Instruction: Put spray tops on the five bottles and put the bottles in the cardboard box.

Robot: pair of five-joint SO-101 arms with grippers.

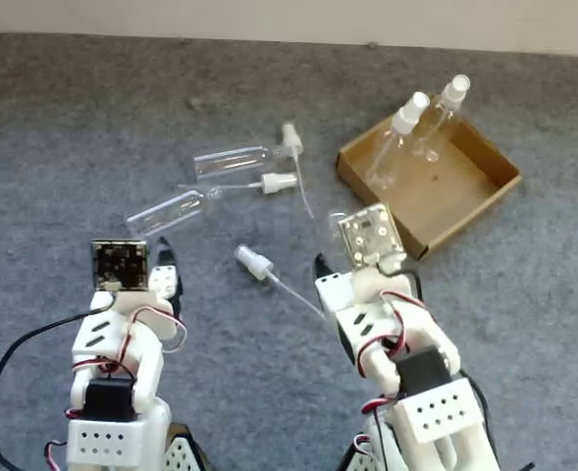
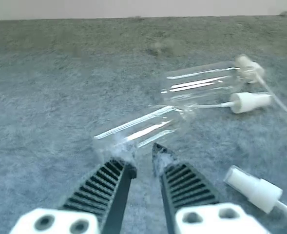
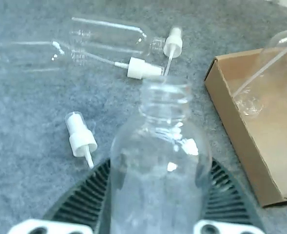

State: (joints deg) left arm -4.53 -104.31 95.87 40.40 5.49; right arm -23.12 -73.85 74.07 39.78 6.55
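Note:
My right gripper (image 3: pixel 158 197) is shut on a clear bottle (image 3: pixel 160 156) whose neck is bare; the same gripper (image 1: pixel 333 257) sits just left of the cardboard box (image 1: pixel 447 234). Two capped bottles (image 1: pixel 392 147) stand in the box. Two uncapped bottles (image 1: pixel 232 160) (image 1: pixel 171 209) lie on the carpet. My left gripper (image 2: pixel 142 158) is narrowly open, its tips just short of the nearer bottle (image 2: pixel 143 127). Three loose spray tops lie about: one (image 1: pixel 254 263) between the arms, one (image 1: pixel 279 183) and another (image 1: pixel 290 137) by the far bottle's neck.
Grey carpet covers the table. The box wall (image 3: pixel 240 126) stands close beside the held bottle. Open carpet stretches at the far left and behind the loose bottles.

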